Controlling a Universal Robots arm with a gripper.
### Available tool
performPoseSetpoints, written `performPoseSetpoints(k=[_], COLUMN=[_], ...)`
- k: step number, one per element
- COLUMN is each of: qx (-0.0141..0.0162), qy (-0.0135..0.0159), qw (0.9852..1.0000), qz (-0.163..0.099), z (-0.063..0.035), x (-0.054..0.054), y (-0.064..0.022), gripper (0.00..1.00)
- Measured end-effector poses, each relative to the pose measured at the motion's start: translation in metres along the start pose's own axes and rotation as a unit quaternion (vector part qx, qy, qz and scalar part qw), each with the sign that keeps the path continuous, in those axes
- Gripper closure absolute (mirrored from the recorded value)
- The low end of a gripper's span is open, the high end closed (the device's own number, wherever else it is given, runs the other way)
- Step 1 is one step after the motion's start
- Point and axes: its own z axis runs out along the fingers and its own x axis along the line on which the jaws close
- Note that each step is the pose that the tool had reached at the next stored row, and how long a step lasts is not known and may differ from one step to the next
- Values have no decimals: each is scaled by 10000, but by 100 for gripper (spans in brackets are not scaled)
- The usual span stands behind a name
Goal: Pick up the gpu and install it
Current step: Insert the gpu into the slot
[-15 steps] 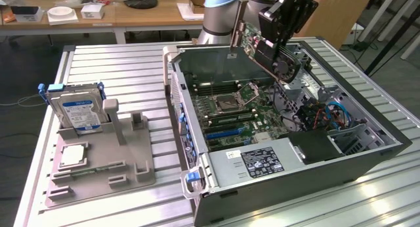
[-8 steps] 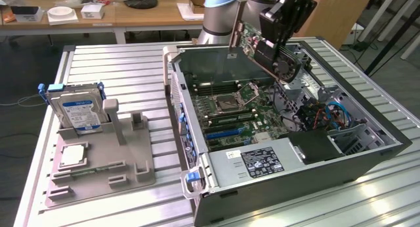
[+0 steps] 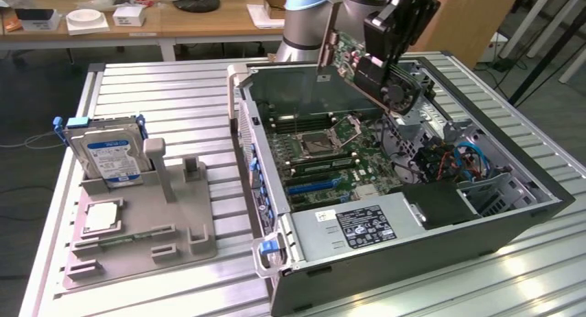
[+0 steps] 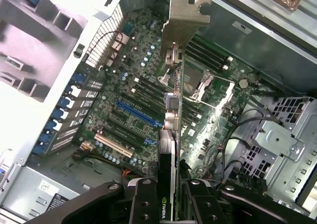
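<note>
Arm angled down over the open black metal computer case; black two-finger gripper pinches the dark, silver-bracketed gpu, held on edge above the green motherboard.

Exterior view: raised beside the table, looking obliquely down into the open case, mid-distance. Wrist view: close, sighting along the gpu edge onto the motherboard. Shared: motherboard, case interior, gpu.
</note>
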Motion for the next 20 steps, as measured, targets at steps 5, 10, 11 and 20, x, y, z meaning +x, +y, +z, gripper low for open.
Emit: performPoseSetpoints(k=[5, 10, 11, 20], qx=[-3, -6, -7, -13], qy=[6, 12, 13, 23], qw=[9999, 9996, 9995, 9984], qz=[-141, -280, -308, -562], z=[0, 0, 0, 0], x=[0, 0, 0, 0], y=[0, 0, 0, 0], gripper=[74, 74, 74, 74])
